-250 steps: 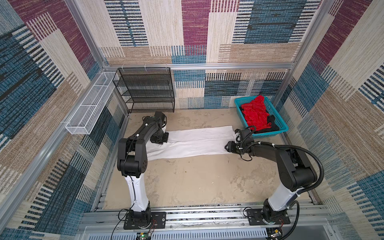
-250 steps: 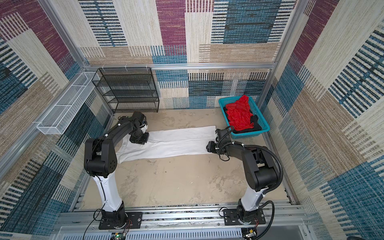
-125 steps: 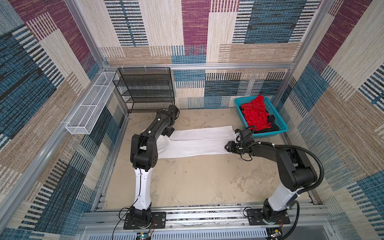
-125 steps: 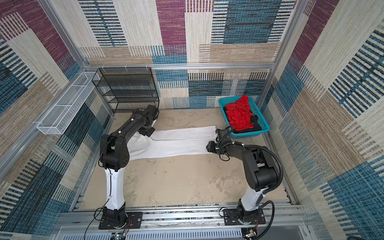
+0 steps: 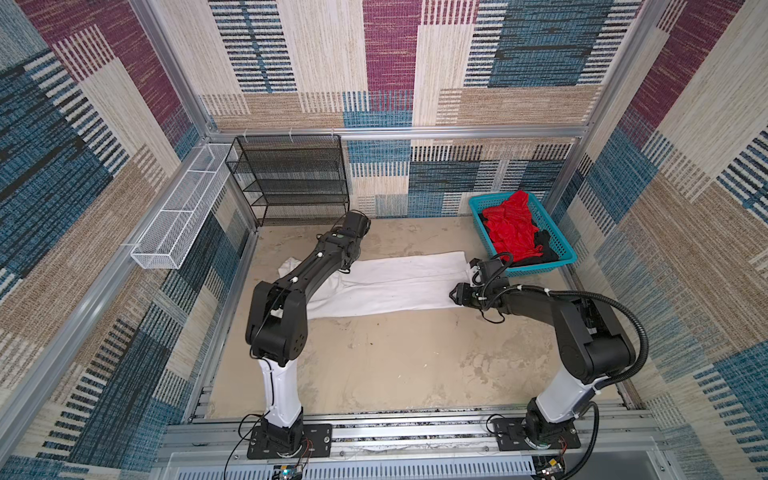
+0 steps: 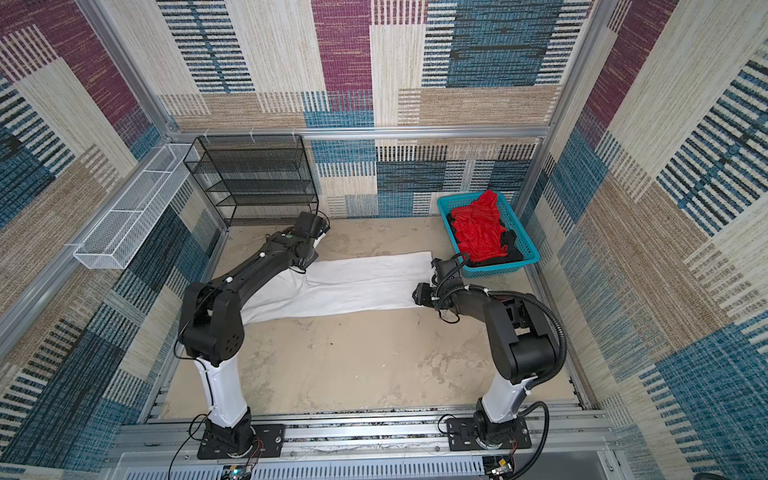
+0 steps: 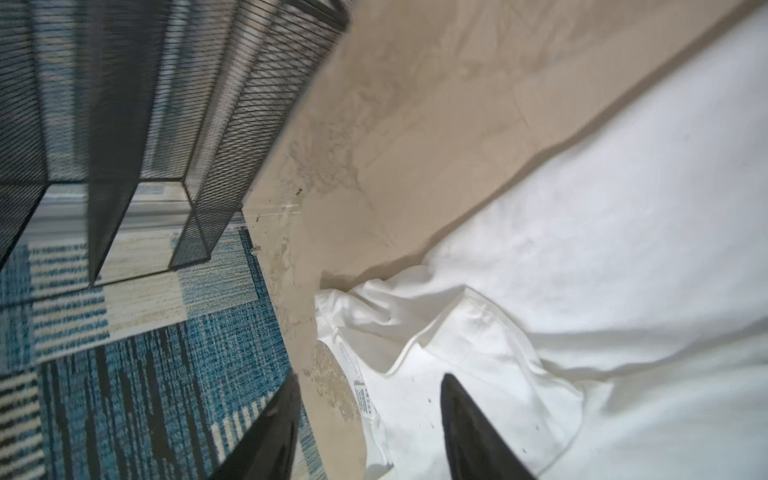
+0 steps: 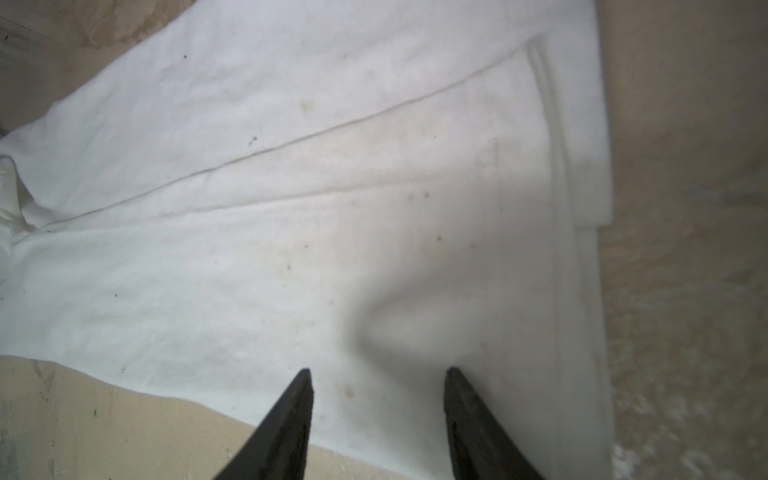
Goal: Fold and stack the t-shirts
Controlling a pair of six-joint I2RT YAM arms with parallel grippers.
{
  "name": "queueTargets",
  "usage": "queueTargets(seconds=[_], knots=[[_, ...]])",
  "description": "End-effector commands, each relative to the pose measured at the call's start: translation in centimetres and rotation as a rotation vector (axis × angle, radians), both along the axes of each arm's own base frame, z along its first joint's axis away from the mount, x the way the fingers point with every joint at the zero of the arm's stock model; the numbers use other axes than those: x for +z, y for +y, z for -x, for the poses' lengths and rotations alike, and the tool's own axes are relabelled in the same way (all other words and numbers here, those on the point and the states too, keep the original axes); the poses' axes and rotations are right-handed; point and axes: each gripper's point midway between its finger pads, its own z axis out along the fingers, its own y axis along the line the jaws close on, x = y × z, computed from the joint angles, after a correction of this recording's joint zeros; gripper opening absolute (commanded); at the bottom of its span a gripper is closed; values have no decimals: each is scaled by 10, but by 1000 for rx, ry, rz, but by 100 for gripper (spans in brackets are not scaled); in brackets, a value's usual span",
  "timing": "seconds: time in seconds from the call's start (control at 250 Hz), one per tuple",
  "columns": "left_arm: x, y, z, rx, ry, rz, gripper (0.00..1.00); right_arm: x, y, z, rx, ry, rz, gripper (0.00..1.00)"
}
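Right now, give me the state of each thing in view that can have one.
white t-shirt: folded into a long strip, flat on the table, collar end rumpled.
red t-shirt: crumpled in the turquoise basket.
black t-shirt: crumpled in the basket, partly under the red one.
left gripper: open, empty, at the collar end.
right gripper: open, empty, over the hem end.

care label (image 7: 366, 400) on white t-shirt (image 7: 602, 232), text illegible
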Motion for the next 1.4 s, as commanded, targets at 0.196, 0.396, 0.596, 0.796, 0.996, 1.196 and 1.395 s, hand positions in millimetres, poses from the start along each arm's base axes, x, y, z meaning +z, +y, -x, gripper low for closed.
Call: queueTargets(seconds=[0.196, 0.396, 0.596, 0.796, 0.996, 1.196, 1.395], knots=[[-81, 29, 71, 534, 218, 720, 46, -24, -7, 30, 11, 130, 41, 53], [-99, 33, 59, 585, 225, 845, 43, -23, -8, 31, 9, 131, 41, 54], [-118, 45, 30, 637, 198, 815, 42, -22, -11, 33, 8, 140, 59, 54], [-121, 50, -3, 620, 106, 817, 42, -15, -14, 35, 2, 139, 70, 54], [-130, 43, -16, 605, 132, 862, 43, -15, -12, 49, -1, 154, 33, 54], [-130, 44, -12, 631, 153, 871, 46, -15, -13, 57, -3, 156, 31, 54], [-80, 26, 0, 503, 51, 951, 45, -6, -12, 52, -3, 132, 24, 55]])
